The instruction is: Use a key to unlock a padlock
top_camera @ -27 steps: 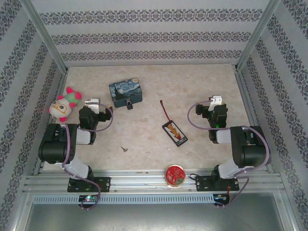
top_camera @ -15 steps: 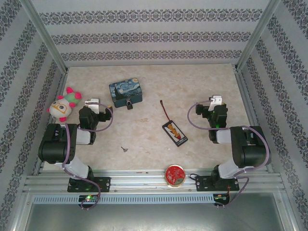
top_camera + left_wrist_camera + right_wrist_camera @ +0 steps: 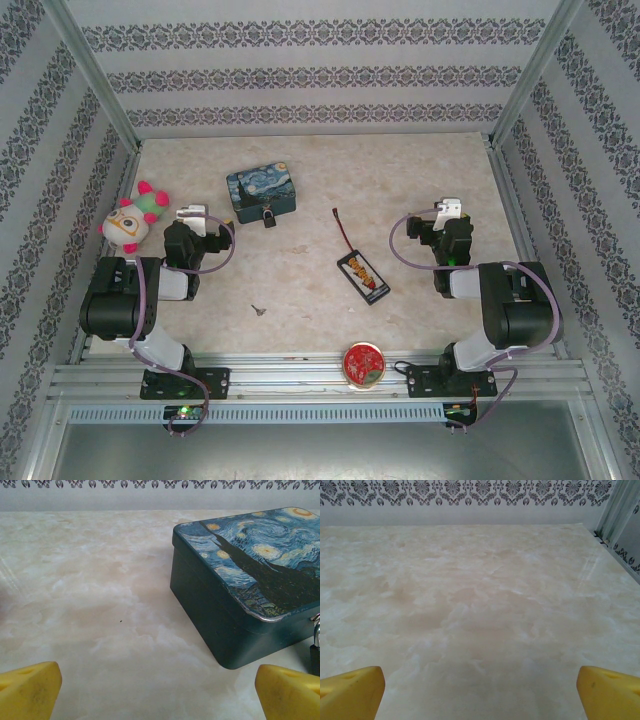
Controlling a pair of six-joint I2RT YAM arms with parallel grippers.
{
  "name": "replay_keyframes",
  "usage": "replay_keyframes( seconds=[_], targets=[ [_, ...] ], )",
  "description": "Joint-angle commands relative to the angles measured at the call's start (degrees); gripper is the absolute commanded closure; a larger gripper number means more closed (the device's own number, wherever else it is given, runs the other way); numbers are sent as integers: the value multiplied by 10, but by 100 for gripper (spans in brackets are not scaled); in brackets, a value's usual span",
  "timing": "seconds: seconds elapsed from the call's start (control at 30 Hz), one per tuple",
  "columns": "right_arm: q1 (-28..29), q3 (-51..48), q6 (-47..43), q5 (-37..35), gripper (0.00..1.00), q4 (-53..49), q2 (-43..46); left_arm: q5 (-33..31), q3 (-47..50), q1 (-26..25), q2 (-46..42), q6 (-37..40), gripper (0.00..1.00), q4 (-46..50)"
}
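The tiny black padlock (image 3: 270,215) hangs on the front of a blue painted tin (image 3: 262,193), and its silver shackle peeks in at the right edge of the left wrist view (image 3: 315,647). The small grey key (image 3: 260,309) lies flat on the marble table, nearer the arms. My left gripper (image 3: 192,214) hovers left of the tin, open, with its yellow fingertips (image 3: 27,690) wide apart over bare table and the tin (image 3: 240,580) ahead to the right. My right gripper (image 3: 450,212) is open at the right side, with nothing between its fingertips (image 3: 610,692).
A plush toy (image 3: 130,220) sits just left of the left arm. A black pack with a red-yellow label (image 3: 363,273) and a thin dark wire with a red tip (image 3: 342,225) lie mid-table. A round red tin (image 3: 362,364) rests on the front rail. Patterned walls enclose the table.
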State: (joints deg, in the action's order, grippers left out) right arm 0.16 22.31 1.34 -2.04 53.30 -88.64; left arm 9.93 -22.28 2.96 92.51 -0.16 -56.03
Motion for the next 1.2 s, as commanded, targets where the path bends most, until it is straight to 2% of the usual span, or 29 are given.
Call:
replay_keyframes(
  seconds=[0.0, 0.57, 0.67, 0.87, 1.0, 1.17],
  targets=[
    [6, -7, 4, 7, 2, 6, 13, 8, 5, -8, -12, 10, 1, 7],
    [6, -4, 1, 17, 2, 0, 16, 4, 5, -7, -14, 8, 1, 8],
    [6, -5, 1, 15, 2, -8, 27, -16, 5, -8, -33, 0, 1, 21],
    [6, -3, 6, -2, 2, -46, 68, -55, 21, -6, -113, -12, 1, 63],
    [10, 9, 9, -25, 2, -89, 93, -71, 19, -7, -195, -32, 1, 133],
    [15, 11, 12, -56, 2, -129, 143, -42, -5, -8, -285, -91, 1, 241]
  ],
)
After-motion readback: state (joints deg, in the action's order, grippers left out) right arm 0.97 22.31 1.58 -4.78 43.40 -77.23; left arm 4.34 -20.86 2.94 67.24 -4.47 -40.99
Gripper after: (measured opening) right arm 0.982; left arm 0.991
